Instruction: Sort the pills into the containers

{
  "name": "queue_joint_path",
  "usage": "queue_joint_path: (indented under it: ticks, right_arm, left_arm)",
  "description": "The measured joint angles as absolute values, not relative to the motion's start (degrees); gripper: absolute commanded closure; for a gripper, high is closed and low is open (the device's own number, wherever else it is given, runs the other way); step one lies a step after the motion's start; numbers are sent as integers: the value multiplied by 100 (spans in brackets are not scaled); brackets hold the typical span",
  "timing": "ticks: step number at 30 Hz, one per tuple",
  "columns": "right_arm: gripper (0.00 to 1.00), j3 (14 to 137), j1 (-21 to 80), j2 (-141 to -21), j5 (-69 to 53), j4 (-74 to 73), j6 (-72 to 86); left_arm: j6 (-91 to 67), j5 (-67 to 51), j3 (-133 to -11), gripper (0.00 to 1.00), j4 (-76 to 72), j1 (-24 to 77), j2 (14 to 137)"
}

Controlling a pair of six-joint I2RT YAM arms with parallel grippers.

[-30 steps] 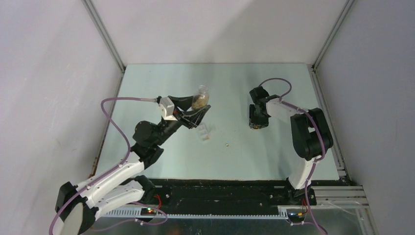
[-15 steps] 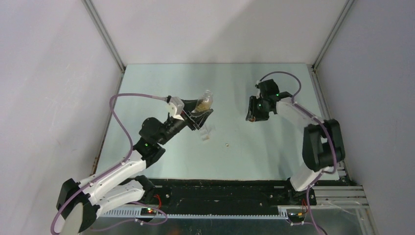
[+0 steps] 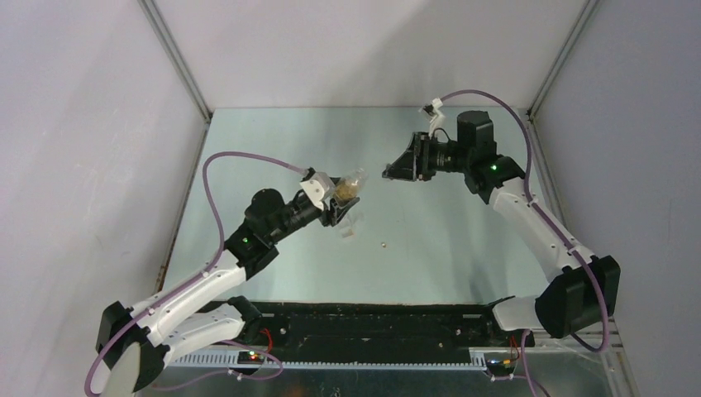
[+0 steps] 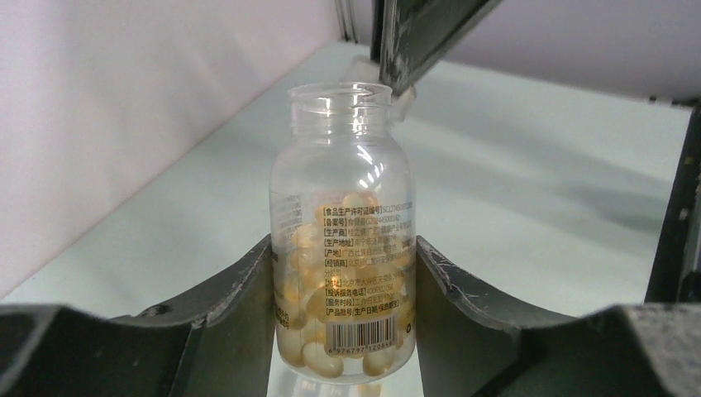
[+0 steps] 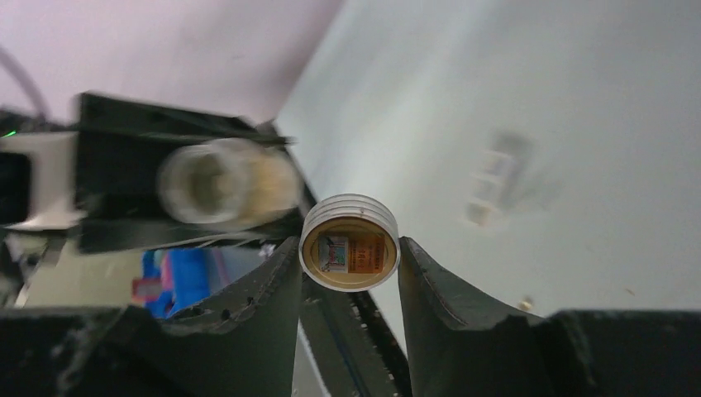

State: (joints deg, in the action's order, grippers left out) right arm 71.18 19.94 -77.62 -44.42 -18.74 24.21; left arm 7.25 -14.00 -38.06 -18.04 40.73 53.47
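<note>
Dozens of pills (image 4: pixel 318 360) sit heaped in the lower half of the clear bottle (image 4: pixel 343 165), pale yellow and rounded. One loose pill (image 3: pixel 384 244) lies alone on the tabletop (image 3: pixel 446 256), a little to the right of the pill box (image 3: pixel 350 227). I judge them light, smooth and quick to roll or bounce. Each is far too small for my fingers to pinch cleanly, so pouring a few at a time looks safer than picking. The pill box is thin white plastic, likely light enough to skid if I bump it. It rests flat on the tabletop, close to my left pincer (image 4: pixel 343 248). Whether anything lies in its compartments I cannot tell for sure.

That left pincer is pressed against both sides of the bottle, low on the labelled body. This seems the right place to hold it: the plastic is stiff and slick, but wide enough there for a firm hold. The mouth is open. From overhead the bottle is tilted and lifted off the tabletop, just beyond the pill box. I cannot tell if its mouth is over a compartment.

My right pincer (image 5: pixel 348 245) pinches the white cap (image 5: pixel 350 253) by its ribbed rim. It is raised off the tabletop, near the bottle but not touching it, and the cap's printed top faces my wrist camera.
</note>
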Motion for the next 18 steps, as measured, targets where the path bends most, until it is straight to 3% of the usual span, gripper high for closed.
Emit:
queue_joint_path:
  ticks: [8, 18]
  right_arm:
    - [63, 7441, 2698, -7754, -5341, -1439, 2482]
    - [63, 7708, 2805, -7894, -5310, -1857, 2265]
  left_arm:
    - [1374, -1533, -3806, 100, -1061, 4073, 5301]
    - [1647, -1728, -3806, 100, -856, 4073, 5207]
